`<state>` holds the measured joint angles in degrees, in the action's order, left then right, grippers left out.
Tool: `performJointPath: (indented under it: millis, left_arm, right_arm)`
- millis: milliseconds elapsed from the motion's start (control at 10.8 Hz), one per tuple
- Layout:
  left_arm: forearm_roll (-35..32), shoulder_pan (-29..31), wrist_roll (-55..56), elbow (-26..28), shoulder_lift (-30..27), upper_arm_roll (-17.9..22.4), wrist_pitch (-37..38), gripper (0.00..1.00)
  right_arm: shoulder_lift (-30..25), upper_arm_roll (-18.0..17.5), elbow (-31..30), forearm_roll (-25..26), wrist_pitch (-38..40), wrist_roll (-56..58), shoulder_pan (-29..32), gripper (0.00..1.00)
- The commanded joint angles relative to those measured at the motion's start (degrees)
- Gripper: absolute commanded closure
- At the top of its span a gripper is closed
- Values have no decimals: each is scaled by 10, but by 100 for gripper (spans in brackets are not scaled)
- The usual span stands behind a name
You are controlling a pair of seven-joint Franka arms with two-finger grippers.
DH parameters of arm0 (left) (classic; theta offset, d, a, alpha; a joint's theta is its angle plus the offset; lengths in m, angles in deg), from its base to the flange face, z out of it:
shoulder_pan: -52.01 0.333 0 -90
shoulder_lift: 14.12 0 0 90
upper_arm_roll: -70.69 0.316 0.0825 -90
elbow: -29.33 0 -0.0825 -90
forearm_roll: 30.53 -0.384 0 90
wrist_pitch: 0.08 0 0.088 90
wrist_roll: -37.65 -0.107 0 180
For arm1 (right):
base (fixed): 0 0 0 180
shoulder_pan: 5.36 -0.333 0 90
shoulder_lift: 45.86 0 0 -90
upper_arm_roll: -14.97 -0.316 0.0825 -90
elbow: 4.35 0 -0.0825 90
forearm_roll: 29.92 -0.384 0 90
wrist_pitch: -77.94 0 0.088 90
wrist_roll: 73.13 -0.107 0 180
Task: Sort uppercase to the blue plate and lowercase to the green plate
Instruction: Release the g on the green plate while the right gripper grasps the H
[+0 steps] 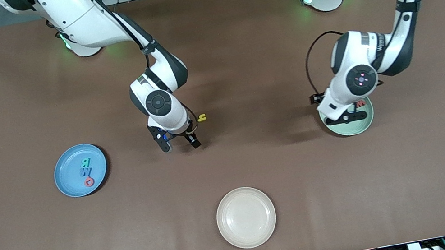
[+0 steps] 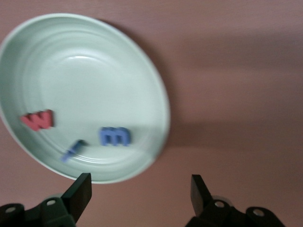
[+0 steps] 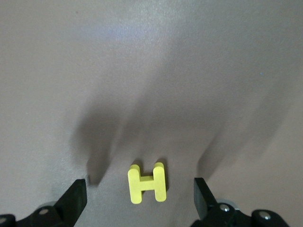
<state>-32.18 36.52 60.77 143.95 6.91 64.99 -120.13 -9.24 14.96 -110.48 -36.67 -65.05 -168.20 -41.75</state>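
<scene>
Brown table (image 1: 236,49); yellow H (image 3: 147,183)

Bare table (image 1: 252,138) around yellow H (image 3: 147,183)

The whole brown table (image 1: 258,173) is seen from a high front camera facing both arm bases. The round pale mint-green plate (image 2: 85,61) is viewed closely from above by the left wrist camera and appears also in the front view. The yellow foam H (image 3: 147,183) on bare table is looked down upon closely by the right wrist camera.
</scene>
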Motion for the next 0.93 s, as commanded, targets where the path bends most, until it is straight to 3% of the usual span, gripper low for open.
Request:
performJointPath:
  millis: [0,371,464,557,649,835]
  left_arm:
    - [35,3,54,-4,-6,-35,0,8]
    - [103,-1,143,-21,0,-42,0,9]
    - [115,-1,162,-24,0,-42,0,9]
    - [130,-1,177,-24,0,-42,0,9]
    - [140,-1,181,-24,1,-41,-1,9]
    - [146,2,179,-24,-2,-42,-1,7]
  right_arm:
    - [-16,1,-32,-3,-27,-9,-8,0]
    - [-26,1,-32,-3,-20,-10,-9,0]
    - [-29,1,-32,-3,-20,-10,-9,18]
    - [-30,1,-32,-3,-20,-10,-9,50]
    - [-30,1,-32,-3,-20,-10,-9,71]
    - [-29,1,-36,4,-20,-10,-11,80]
